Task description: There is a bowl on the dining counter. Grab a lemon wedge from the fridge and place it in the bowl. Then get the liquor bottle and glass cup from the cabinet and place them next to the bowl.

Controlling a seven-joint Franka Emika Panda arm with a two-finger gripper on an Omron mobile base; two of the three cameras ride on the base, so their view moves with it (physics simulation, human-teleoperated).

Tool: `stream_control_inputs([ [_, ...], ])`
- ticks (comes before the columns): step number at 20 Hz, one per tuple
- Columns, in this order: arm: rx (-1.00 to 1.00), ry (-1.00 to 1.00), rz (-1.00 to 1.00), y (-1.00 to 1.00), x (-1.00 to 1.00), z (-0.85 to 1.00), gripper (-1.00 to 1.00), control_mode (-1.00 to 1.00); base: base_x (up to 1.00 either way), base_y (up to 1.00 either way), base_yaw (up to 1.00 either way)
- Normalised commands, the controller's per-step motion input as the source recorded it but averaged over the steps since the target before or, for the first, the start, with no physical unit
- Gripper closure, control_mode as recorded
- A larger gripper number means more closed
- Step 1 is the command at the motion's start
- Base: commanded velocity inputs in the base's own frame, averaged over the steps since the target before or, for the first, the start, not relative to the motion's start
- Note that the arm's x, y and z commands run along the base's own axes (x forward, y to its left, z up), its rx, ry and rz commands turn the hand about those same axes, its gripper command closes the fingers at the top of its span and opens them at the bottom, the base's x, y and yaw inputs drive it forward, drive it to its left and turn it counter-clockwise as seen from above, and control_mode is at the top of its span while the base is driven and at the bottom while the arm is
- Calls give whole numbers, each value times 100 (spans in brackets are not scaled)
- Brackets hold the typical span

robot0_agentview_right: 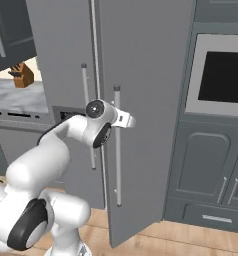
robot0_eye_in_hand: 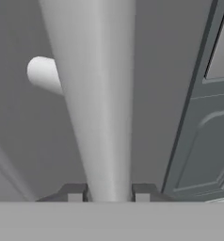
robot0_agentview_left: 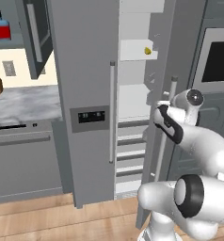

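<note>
Closest to the hand camera, one pale bar handle (robot0_eye_in_hand: 97,99) runs up between the two dark fingertips (robot0_eye_in_hand: 75,193) of the end effector (robot0_eye_in_hand: 109,194), which pinch it from either side. From the right base camera the end effector (robot0_agentview_right: 125,119) sits on that same handle (robot0_agentview_right: 117,145), partway down the right-hand door (robot0_agentview_right: 146,110) of the fridge (robot0_agentview_left: 85,94). This door stands partly open, while the left door with its dark dispenser panel (robot0_agentview_left: 89,117) is closed. Two long vertical handles show on the fridge, one per door. Through the gap, the left base camera shows white shelves inside, and one lemon wedge (robot0_agentview_left: 148,51) lies on an upper shelf (robot0_agentview_left: 132,49), small and bright yellow, near the shelf's right end. One liquor bottle (robot0_agentview_left: 0,27), blue above and red below, stands in the open wall cabinet (robot0_agentview_left: 36,37) at the upper left, well apart from the fridge. Beneath that cabinet runs a marble tabletop (robot0_agentview_left: 24,103) carrying one brown knife block (robot0_agentview_right: 22,75), with a grey appliance front (robot0_agentview_left: 24,155) below it. Right of the fridge, one built-in oven with a dark window (robot0_agentview_right: 223,75) sits above grey base cabinets (robot0_agentview_right: 206,170) with short bar pulls. Pale wooden floor (robot0_agentview_left: 52,221) lies in front of everything.
</note>
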Motion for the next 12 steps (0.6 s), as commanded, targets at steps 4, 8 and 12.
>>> stream_control_inputs([
  [4,0,-7,0,1,-64,22,-100,-100,0,0,0],
  [8,-7,-9,0,2,-83,46,-100,-100,0,0,0],
  [12,-17,-1,0,38,-62,54,-100,-100,0,0,0],
])
